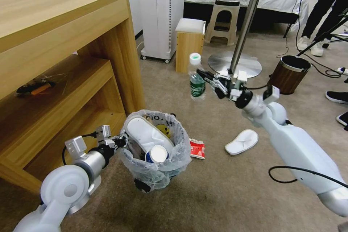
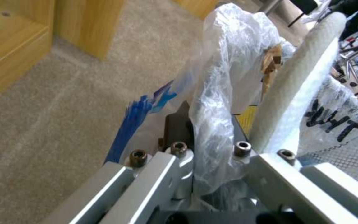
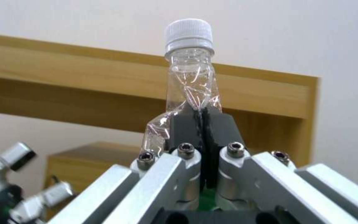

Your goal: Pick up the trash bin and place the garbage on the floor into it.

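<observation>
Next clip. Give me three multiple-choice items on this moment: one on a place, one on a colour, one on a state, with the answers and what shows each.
1. Where is the flat white slipper that is not in the bin?
A. on the beige carpet floor, beside the right arm
B. on the wooden shelf
C. on the round table

2. What colour is the label on the crushed clear plastic bottle?
A. red
B. green
C. blue

3. What state is the right pincer in?
A. open and empty
B. shut on the bottle
C. shut on a red wrapper

Answers:
1. A, the head view shows it lying on the carpet.
2. B, a green band wraps the bottle's middle.
3. B, the right wrist view shows the pads pinching the crumpled plastic below the white cap, held in the air.

The left pincer grips the rim of the small round bag-lined trash bin.
</observation>
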Robot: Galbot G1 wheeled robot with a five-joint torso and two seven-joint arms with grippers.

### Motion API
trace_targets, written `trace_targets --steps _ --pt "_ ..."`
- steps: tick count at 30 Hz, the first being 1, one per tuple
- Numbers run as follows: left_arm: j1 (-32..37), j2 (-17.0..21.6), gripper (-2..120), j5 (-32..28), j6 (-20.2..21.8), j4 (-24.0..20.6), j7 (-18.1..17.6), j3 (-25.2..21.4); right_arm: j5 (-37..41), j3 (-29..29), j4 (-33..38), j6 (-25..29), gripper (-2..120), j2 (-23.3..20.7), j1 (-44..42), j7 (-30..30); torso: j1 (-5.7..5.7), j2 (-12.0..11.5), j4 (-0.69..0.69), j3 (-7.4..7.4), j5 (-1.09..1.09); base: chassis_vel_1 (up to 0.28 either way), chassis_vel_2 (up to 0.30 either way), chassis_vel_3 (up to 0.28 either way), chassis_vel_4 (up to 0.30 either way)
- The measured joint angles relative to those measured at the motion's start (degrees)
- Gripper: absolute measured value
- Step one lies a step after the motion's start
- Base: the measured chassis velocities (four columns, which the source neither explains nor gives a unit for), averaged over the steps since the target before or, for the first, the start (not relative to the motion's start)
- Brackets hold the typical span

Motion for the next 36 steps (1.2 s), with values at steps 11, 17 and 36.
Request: trace_targets --steps 11,17,36 --pt "-0.8 0.1 3 -0.5 0.0 1.7 0.5 0.1 3.0 -5.1 4.6 -1.2 0 2.5 1.5 -1.3 0.0 0.0 0.0 -0.01 0.0 0.0 0.0 0.0 0.0" --pt "-1.5 -0.4 3 -0.6 -0.1 2.1 0.8 0.3 2.0 -8.1 5.2 -1.3 0 3.2 1.6 -3.1 0.0 0.0 0.0 -0.01 0.01 0.0 0.0 0.0 0.0" --pt "-0.7 -0.5 3 -0.5 -0.3 1.0 1.2 -0.5 -0.4 -9.1 3.2 -1.3 22 3.9 -0.5 -4.3 0.0 0.0 0.0 0.0 0.02 0.0 0.0 0.0 0.0"
